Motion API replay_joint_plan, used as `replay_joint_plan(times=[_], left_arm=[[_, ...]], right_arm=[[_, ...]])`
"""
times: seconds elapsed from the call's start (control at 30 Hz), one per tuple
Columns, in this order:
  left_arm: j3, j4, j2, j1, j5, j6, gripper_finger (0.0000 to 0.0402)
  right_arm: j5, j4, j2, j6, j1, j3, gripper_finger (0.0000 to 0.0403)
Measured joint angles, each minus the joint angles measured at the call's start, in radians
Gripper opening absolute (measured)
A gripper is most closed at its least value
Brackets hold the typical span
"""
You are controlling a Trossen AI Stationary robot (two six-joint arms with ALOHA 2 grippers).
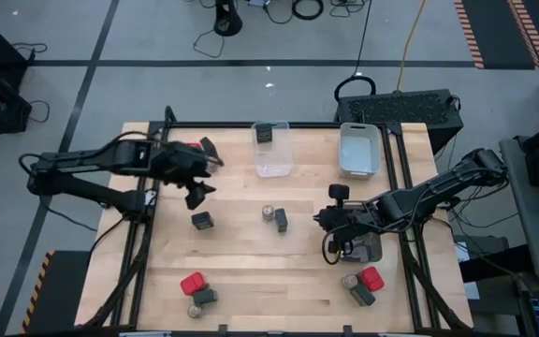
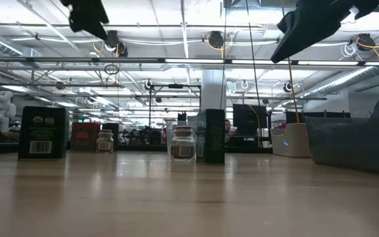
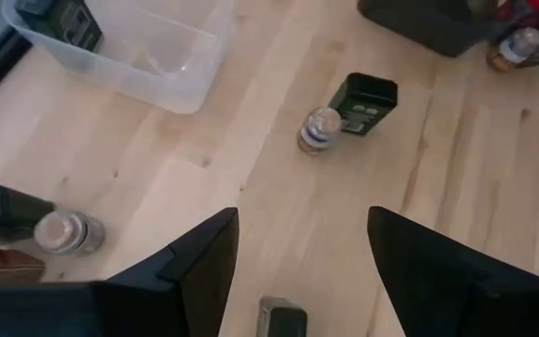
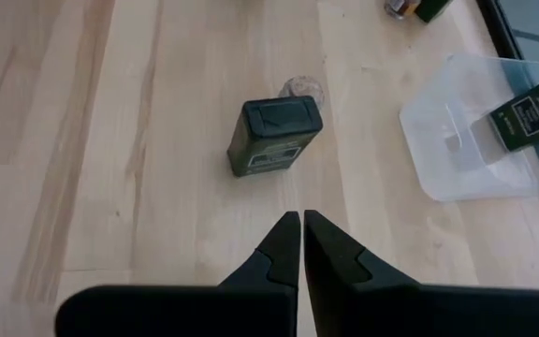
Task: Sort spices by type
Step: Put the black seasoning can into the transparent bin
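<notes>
The spices stand in loose groups on the wooden table [image 1: 251, 262]. A dark tin [image 1: 281, 220] and a jar [image 1: 268, 213] stand mid-table, and another dark tin [image 1: 202, 221] stands left of them. A red tin [image 1: 192, 283], dark tin [image 1: 204, 297] and jar [image 1: 195, 310] stand at the near left. One dark tin [image 1: 265, 133] sits in the clear bin [image 1: 271, 159]. My left gripper [image 1: 209, 173] hangs open and empty above the table's left part [image 3: 302, 253]. My right gripper [image 1: 321, 217] is shut and empty, right of the middle pair [image 4: 301, 229].
A white bin [image 1: 358, 150] stands at the far right and a dark bin [image 1: 363, 249] lies under my right arm. A jar [image 1: 350, 280], a red tin [image 1: 371, 278] and a dark tin [image 1: 363, 295] stand near right. Another red tin [image 1: 193, 148] shows by my left arm.
</notes>
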Motion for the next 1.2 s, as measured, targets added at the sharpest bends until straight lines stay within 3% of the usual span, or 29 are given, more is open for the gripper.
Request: replay_joint_plan(times=[0.4,0.8,1.0,1.2], left_arm=[[0.000,-0.141,0.000,-0.133,-0.075,-0.002,0.0244],[0.000,-0.179,0.047,-0.204,-0.130,0.043,0.0244],[-0.118,-0.106,0.037,-0.226,-0.127,0.044,0.0244],[-0.231,-0.079,0.011,-0.227,-0.121,-0.023,0.0244]], right_arm=[[0.000,0.127,0.001,0.088,-0.002,-0.006,0.0000],[0.000,0.248,0.098,-0.011,-0.002,-0.006,0.0000],[-0.109,0.445,0.099,-0.160,-0.007,-0.006,0.0000],[-0.158,0.460,0.094,-0.189,-0.008,-0.027,0.0000]])
